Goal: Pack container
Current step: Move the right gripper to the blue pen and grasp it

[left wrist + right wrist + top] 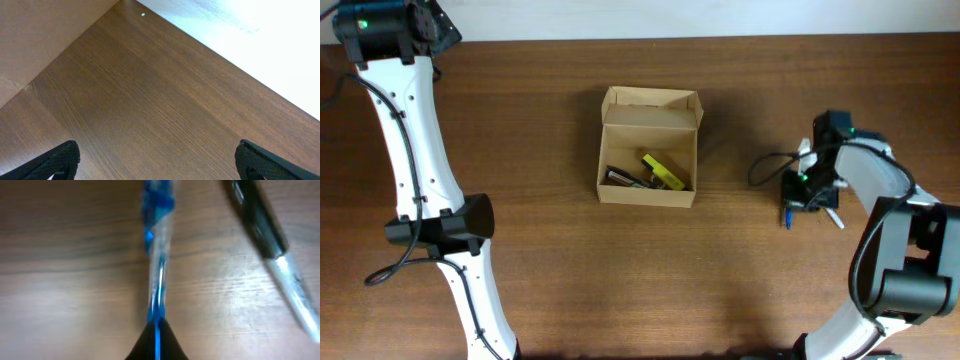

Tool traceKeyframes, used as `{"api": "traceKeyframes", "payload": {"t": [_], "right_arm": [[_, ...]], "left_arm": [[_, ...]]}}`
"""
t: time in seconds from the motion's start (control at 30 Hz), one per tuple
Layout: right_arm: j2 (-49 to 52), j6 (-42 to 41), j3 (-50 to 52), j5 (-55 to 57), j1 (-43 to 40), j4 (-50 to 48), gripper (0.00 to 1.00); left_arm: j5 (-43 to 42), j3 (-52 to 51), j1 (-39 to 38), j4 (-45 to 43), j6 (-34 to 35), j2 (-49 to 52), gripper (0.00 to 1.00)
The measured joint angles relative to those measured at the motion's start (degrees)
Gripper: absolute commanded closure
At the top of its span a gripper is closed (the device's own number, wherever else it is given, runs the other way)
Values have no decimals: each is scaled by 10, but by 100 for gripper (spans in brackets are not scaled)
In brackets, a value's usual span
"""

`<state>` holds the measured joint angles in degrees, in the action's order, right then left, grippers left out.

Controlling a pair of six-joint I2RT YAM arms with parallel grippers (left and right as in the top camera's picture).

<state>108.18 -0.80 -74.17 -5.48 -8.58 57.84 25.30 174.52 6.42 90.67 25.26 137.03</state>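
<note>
The container (649, 146) is a small tan cardboard box at the table's middle, its flap lid open toward the back. Inside lie a yellow marker (663, 171) and a dark pen (626, 179). My right gripper (807, 192) is low over the table at the right, shut on a blue clear-barrelled pen (158, 270) that points away from the fingers (157, 342); the pen's tip shows in the overhead view (786, 215). A black-and-white marker (272, 245) lies on the table just beside it. My left gripper (157, 162) is open and empty, far from the box.
The left arm (415, 130) stretches along the table's left side. The left wrist view shows bare brown tabletop (150, 100) and the table's far edge against a white surface (260, 45). A cable (765, 165) loops beside the right gripper.
</note>
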Motion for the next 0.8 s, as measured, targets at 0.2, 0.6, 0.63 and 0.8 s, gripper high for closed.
{"api": "traceKeyframes", "payload": {"t": [0.2,0.6,0.63,0.8], "right_arm": [[-19,30,-172,-4,56,75,96],[-42,31,-273,39,135,103,96],[-42,28,-272,39,125,103,96],[-42,23,-229,35,65,94,96]], "left_arm": [[0,0,0,0,0,0,0],[0,0,0,0,0,0,0],[0,0,0,0,0,0,0],[0,0,0,0,0,0,0]]}}
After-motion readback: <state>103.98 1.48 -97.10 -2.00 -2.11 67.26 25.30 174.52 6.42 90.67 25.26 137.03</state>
